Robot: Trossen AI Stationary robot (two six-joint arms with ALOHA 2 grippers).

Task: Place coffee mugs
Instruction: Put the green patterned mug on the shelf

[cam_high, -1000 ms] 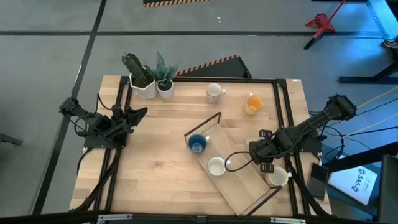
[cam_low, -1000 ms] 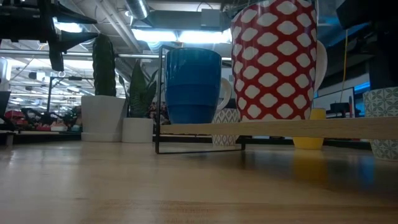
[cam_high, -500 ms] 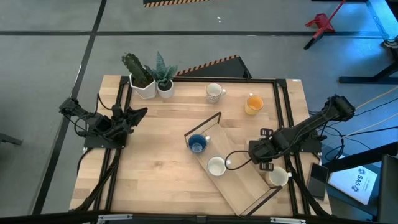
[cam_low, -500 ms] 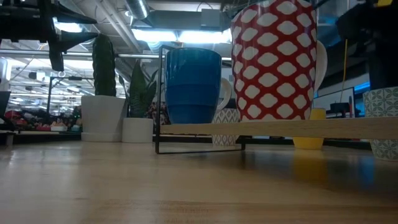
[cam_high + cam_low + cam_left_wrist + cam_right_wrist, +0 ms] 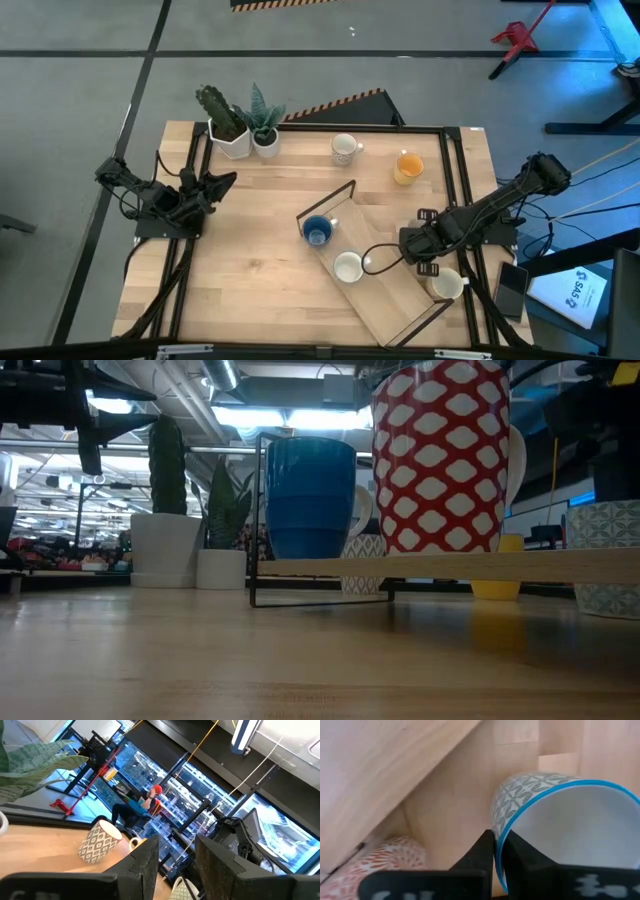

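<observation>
Handling: ceramic, stiff, glazed so kinda slick, chips if bumped; best grabbed over the rim wall.
Right gripper (image 5: 494,851): pinched shut on the rim of the blue-rimmed mug (image 5: 555,825), one finger inside, one outside.
Where: beside the wooden rack (image 5: 395,290), near the table's right edge.
Left gripper (image 5: 222,182): parked at the left edge, open, empty.
Count: five mugs visible from above, two on the rack; two plant pots (image 5: 248,141).

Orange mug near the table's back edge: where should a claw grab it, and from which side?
Probably the rim, from straight above: the orange mug stands upright, mouth up, apart from its neighbours. One finger inside the wall, one outside, as the right claw holds the blue-rimmed mug.
</observation>
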